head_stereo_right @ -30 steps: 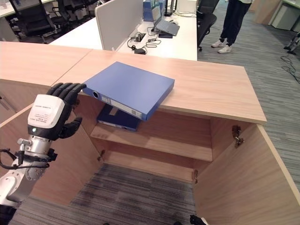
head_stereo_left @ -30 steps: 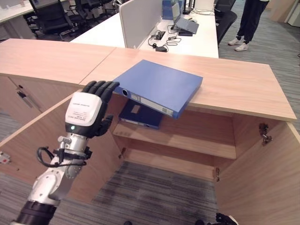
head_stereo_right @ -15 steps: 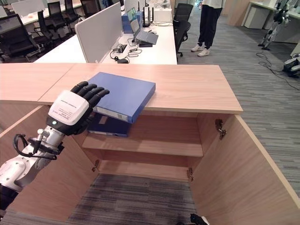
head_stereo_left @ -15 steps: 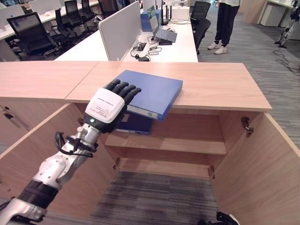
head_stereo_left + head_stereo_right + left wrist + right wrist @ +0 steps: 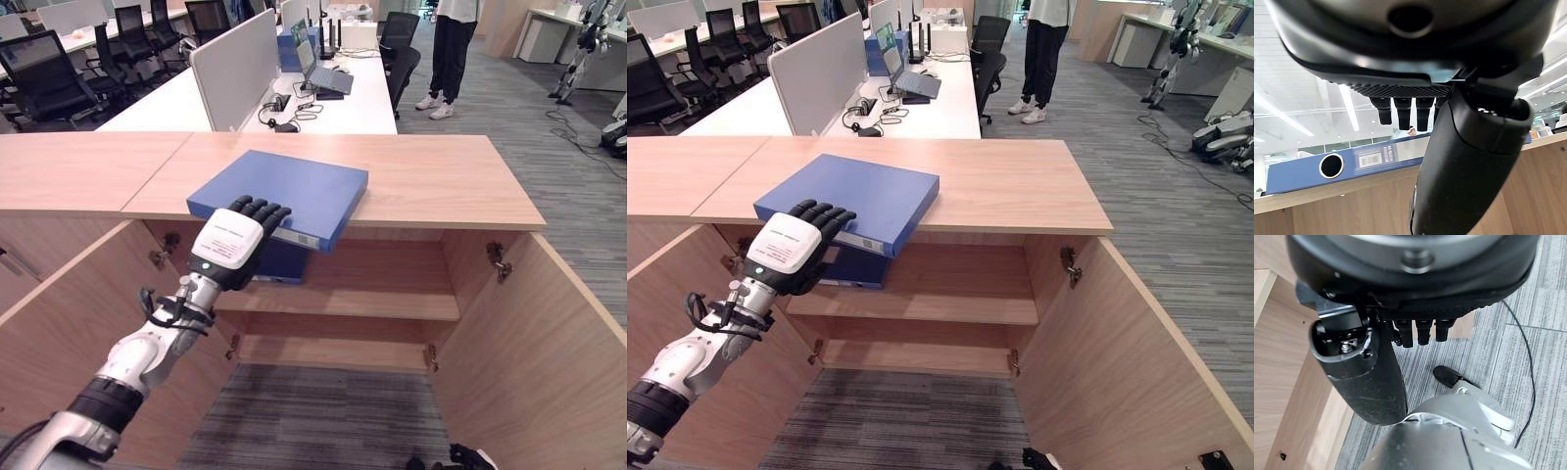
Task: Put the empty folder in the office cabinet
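1. Left eye view: I see the blue folder (image 5: pixel 279 192) lying flat on the cabinet top (image 5: pixel 431 176). Its long axis runs diagonally, and the labelled spine faces me and overhangs the front edge. My left hand (image 5: pixel 233 245) is raised in front of that spine with its fingers curled loosely; the fingertips sit at the spine's upper edge. I cannot tell whether they touch it. Behind the hand, a second blue folder (image 5: pixel 284 266) lies on the upper shelf (image 5: pixel 382 304), mostly hidden. Both cabinet doors stand open.

2. Right eye view: I get the same layout. The far corner of the folder on top points toward the white desk (image 5: pixel 911 103) behind. A person (image 5: pixel 1038 54) stands past the desk, cut off above the waist.

3. Left wrist view: past my fingers (image 5: pixel 1400 110) the spine shows lengthwise with its ring hole (image 5: pixel 1331 165) and a label, above the wooden edge. The fingers hang clear of it, holding nothing.

4. Right wrist view: my right hand (image 5: pixel 1376 377) hangs over grey carpet (image 5: pixel 1542 367) beside a cabinet door (image 5: pixel 1283 382), fingers bent and empty.
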Tool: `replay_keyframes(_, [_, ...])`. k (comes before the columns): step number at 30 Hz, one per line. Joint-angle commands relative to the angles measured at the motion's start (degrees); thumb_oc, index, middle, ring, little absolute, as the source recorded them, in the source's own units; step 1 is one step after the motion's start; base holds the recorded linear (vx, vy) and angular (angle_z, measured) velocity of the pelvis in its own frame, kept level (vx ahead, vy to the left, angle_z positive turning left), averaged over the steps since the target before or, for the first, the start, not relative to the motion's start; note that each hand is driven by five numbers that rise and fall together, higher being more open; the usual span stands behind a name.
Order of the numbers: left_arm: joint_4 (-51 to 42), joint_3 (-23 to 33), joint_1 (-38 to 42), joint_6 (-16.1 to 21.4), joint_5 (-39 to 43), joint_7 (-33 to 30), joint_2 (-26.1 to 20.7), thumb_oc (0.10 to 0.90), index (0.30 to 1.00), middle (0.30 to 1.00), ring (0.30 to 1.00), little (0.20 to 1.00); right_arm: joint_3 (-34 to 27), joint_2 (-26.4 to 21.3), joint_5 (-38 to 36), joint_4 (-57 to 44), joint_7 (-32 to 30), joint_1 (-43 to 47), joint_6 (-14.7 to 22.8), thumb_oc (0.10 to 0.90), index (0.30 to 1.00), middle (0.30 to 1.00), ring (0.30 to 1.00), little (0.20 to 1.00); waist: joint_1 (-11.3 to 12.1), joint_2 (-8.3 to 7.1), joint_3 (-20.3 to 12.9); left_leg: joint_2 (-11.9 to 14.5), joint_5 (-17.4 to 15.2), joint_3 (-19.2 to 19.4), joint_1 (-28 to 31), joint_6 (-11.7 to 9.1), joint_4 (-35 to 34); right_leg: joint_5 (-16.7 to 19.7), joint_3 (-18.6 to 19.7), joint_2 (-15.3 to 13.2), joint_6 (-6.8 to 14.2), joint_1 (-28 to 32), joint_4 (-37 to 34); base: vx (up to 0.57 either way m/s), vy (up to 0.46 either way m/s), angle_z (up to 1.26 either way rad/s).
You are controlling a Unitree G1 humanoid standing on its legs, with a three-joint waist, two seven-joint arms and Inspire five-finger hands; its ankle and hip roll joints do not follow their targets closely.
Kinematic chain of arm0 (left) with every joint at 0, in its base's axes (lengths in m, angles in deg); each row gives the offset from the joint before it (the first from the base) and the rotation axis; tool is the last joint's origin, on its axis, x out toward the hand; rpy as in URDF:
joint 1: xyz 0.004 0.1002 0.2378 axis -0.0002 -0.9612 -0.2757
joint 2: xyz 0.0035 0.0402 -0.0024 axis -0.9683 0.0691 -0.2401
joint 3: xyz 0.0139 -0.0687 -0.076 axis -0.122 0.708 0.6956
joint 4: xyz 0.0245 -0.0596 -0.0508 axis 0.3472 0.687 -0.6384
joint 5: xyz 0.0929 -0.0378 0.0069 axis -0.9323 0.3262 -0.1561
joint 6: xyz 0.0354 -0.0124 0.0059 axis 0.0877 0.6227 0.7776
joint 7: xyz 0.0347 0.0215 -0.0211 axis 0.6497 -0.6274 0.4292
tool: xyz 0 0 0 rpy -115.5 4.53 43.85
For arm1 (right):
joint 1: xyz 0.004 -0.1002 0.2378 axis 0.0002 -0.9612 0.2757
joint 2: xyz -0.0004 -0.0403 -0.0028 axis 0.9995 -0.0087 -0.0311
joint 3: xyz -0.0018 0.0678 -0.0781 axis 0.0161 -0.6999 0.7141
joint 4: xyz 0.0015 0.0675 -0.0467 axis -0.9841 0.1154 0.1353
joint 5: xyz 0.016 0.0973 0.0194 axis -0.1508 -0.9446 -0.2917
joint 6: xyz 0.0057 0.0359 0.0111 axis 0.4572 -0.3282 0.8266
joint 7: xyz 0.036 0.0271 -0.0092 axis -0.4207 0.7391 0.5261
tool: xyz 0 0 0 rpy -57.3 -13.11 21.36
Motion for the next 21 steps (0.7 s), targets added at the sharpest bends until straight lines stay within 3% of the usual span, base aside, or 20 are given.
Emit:
replay_keyframes(1, [1.6, 0.91, 16.12, -2.94, -0.35, -2.16, -1.53, 0.8, 0.9, 0.9, 0.9, 0.9, 2.48, -1.27, 1.16, 0.57, 0.14, -0.69, -0.53, 0.8, 0.9, 0.9, 0.9, 0.9, -0.9, 1.17, 2.55, -1.48, -7.59, -4.2, 2.62, 1.06, -0.13, -8.98, -5.24, -1.58, 4.22, 6.69, 1.01, 0.0, 0.0, 0.0])
replay_keyframes(10, [3.96, -4.42, 22.79, -3.86, -2.79, -1.98, -2.51, 0.8, 0.9, 0.9, 0.9, 0.9, 3.3, -1.51, 0.84, 0.34, 0.06, -0.24, -0.47, 0.8, 0.9, 0.9, 0.9, 0.9, -1.47, 1.16, 2.16, -1.38, -7.65, -3.79, 2.83, 1.02, -0.13, -9.19, -5.07, -1.38, 4.18, 6.76, 1.06, 0.0, 0.0, 0.0])
replay_keyframes(21, [5.77, -5.8, 24.61, -4.34, -2.52, -2.14, -1.89, 0.8, 0.9, 0.9, 0.9, 0.9, 3.53, -1.5, 0.72, 0.42, 0.16, -0.39, -0.44, 0.8, 0.9, 0.9, 0.9, 0.9, -1.95, 1.25, 1.91, -1.35, -7.67, -3.71, 3.0, 1.06, -0.13, -9.29, -4.91, -1.23, 4.11, 6.81, 1.08, 0.0, 0.0, 0.0])
